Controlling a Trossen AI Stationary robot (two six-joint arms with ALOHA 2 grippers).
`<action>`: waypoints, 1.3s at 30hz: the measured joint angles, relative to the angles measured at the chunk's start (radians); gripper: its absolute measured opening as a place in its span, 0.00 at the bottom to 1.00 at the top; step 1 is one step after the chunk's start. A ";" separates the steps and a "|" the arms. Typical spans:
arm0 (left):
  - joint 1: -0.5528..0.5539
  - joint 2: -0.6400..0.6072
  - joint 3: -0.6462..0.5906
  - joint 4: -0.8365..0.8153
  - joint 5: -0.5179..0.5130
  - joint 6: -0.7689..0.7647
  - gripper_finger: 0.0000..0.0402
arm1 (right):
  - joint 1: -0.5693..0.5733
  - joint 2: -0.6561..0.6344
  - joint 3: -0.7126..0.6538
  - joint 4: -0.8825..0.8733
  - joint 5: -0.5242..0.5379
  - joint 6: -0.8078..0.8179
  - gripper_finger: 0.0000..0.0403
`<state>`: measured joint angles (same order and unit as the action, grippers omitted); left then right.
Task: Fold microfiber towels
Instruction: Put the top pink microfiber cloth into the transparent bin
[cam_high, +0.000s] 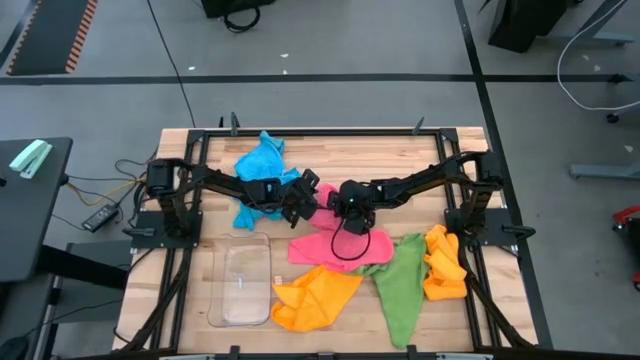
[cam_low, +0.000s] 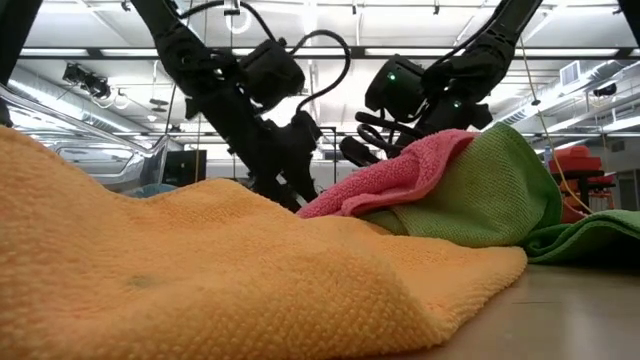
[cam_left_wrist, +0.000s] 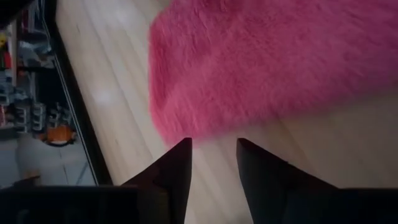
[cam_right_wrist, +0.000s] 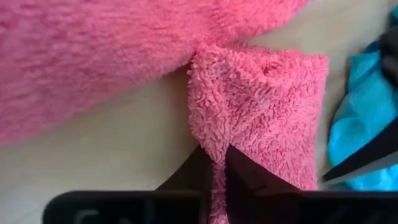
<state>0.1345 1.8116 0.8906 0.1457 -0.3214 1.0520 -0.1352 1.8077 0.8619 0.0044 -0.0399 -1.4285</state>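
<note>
At the tabletop centre lies the pink towel, with green and orange towels nearer the front edge and a blue one toward the back. Right end effector is pinched tight on a pink corner; left end effector hovers narrowly parted by another, holding nothing. Folding looks just begun: next, likely draw the pinched corner across without bunching.

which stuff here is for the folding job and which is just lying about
For the job:
pink towel, pinched by the right gripper
blue towel
orange towels and
green towel
left gripper, open beside the pink towel

Lying about:
clear tray
</note>
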 joint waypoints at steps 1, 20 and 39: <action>-0.002 -0.016 0.000 -0.025 0.000 -0.015 0.33 | 0.000 -0.004 0.000 -0.004 0.000 0.011 0.06; -0.028 -0.222 0.000 -0.239 0.004 -0.188 0.31 | 0.002 -0.122 0.000 0.001 0.071 0.121 0.02; -0.089 -0.188 0.000 -0.205 0.170 -0.604 0.50 | -0.035 -0.121 0.000 0.032 0.009 0.591 0.01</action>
<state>0.0454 1.6238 0.8908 -0.0597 -0.1518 0.4476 -0.1699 1.6863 0.8620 0.0363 -0.0311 -0.8380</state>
